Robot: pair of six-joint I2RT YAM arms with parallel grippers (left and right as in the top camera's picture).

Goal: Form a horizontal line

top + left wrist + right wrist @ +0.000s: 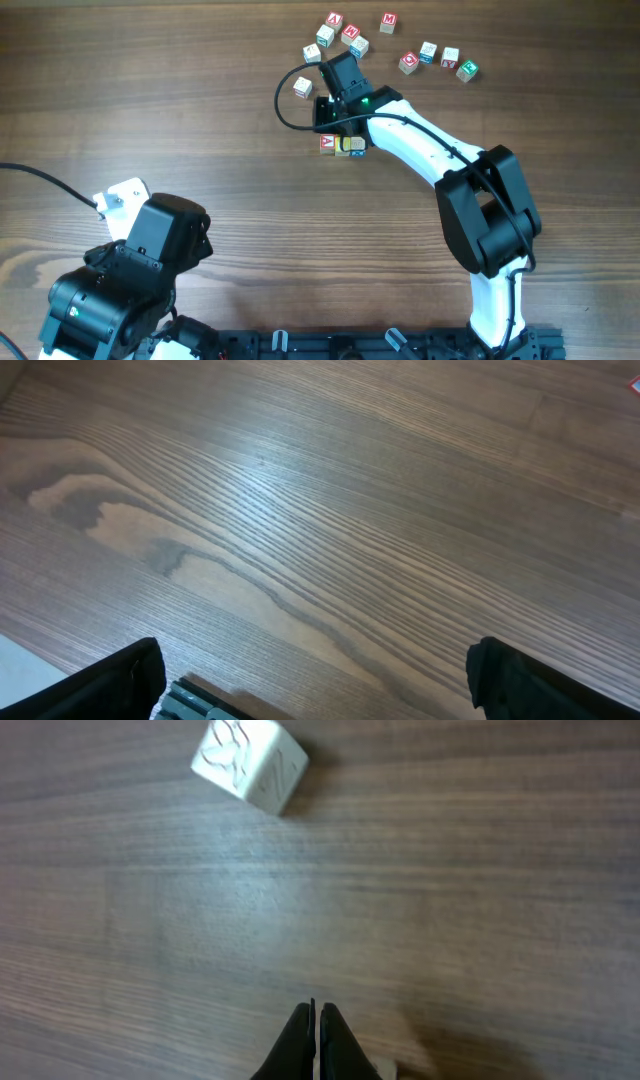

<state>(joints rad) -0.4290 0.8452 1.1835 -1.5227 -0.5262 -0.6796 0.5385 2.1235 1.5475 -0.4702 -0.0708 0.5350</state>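
Three tiny cubes lie side by side in a left-to-right row: a red-faced cube (327, 143), a yellow cube (343, 146) and a white cube with blue-green print (358, 146). My right gripper (327, 113) hangs just behind this row, pointing down at the table. In the right wrist view the right gripper (316, 1005) is shut with nothing between its fingers, over bare wood; the row is out of that view except for a cube's edge at the bottom, behind the fingertips. My left gripper (320, 690) is open and empty over bare wood. The left arm (150, 250) sits folded at the near left corner.
A white letter cube (302, 87) (250, 765) lies alone left of the right gripper. Several loose letter cubes are scattered at the back, one cluster (335, 35) behind the gripper and one (440, 58) to its right. A black cable (285, 105) loops beside the right wrist.
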